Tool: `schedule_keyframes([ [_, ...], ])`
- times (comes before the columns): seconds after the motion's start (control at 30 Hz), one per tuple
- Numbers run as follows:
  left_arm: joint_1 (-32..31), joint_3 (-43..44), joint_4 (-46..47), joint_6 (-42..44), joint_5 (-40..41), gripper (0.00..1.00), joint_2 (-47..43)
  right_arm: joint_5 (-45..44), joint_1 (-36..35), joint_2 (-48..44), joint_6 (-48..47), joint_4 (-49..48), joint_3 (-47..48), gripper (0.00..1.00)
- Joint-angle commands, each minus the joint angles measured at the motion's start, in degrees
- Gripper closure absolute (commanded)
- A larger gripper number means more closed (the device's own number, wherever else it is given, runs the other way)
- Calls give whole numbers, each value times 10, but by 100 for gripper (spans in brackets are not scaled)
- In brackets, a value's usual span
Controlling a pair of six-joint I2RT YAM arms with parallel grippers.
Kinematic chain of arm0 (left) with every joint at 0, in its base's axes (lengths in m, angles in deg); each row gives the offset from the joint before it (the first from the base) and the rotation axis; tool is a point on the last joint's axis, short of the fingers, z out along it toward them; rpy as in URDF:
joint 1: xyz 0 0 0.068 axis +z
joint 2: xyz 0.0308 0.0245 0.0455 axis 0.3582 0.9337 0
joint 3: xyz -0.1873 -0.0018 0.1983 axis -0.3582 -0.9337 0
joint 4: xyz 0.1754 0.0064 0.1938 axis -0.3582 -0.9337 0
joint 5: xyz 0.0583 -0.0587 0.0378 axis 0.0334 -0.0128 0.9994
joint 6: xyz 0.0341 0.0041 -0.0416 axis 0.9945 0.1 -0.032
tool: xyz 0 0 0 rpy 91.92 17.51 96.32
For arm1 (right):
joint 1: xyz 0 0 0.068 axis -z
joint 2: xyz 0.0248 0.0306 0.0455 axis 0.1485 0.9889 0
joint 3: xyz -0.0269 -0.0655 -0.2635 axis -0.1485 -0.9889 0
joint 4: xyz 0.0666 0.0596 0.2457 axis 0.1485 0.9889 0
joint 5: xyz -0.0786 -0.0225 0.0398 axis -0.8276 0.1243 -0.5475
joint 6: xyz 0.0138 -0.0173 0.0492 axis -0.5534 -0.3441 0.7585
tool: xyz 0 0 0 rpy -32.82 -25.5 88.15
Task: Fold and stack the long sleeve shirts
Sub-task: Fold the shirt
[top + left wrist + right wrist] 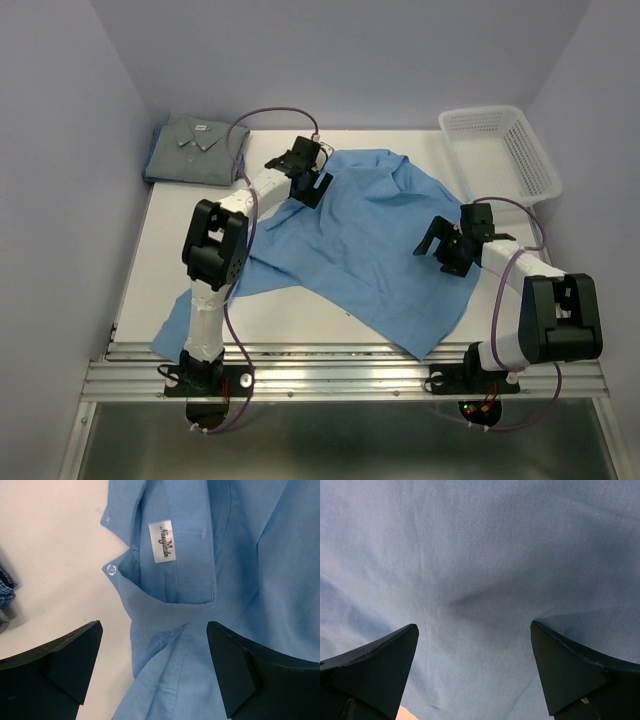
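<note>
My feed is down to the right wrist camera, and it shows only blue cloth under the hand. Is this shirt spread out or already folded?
Observer: Spread out. The light blue shirt lies unfolded and rumpled across the table, reaching its near edge.
Operator: Where is the other shirt?
Observer: The grey-blue shirt sits folded at the far left corner.
Operator: And the left hand?
Observer: The left hand is open over the blue shirt's collar, near its white label.

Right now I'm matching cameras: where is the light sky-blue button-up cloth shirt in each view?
Top external: light sky-blue shirt spread across the middle, beneath both arms.
Left wrist: right half, collar and white neck label above the open left gripper.
Right wrist: plain cloth fills the frame.
Shared landmark: the collar, top and left wrist views only.
</note>
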Motion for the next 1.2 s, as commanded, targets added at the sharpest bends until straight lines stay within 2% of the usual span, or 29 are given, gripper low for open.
schedule_keyframes([
  [0.0, -4, 10, -30, 59, 4, 1, 6, -39, 3, 15, -11, 78, -13, 0],
  [0.17, -2, 30, -19, 61, 5, 1, 32, -46, 3, 20, -13, 78, -13, 0],
  [0.3, 2, 88, -15, 38, 54, 1, 69, -47, 3, 20, -17, 78, -15, 0],
  [0.43, 19, 102, 7, 26, 81, 1, 85, -50, 3, 13, -17, 78, -18, 0],
  [0.67, 113, 159, 4, -84, 197, 1, 105, -48, 9, -5, -17, 81, -21, 0],
  [0.77, 170, 197, -33, -168, 204, 1, 113, -50, 14, -10, -19, 86, -23, 0],
  [0.87, 229, 237, -87, -250, 194, 1, 131, -49, 19, -16, -24, 90, -23, 0],
  [0.97, 257, 251, -137, -276, 151, 1, 132, -47, 19, -22, -32, 93, -25, 0],
  [1.07, 246, 142, -56, -239, 96, 1, 59, -29, 19, -23, -47, 96, -17, 0],
  [1.1, 234, 111, -30, -232, 72, 1, 10, -25, 19, -25, -51, 96, -12, 0],
  [1.17, 222, 45, 40, -224, -30, 1, -34, -28, 19, -30, -53, 98, -9, 0],
])
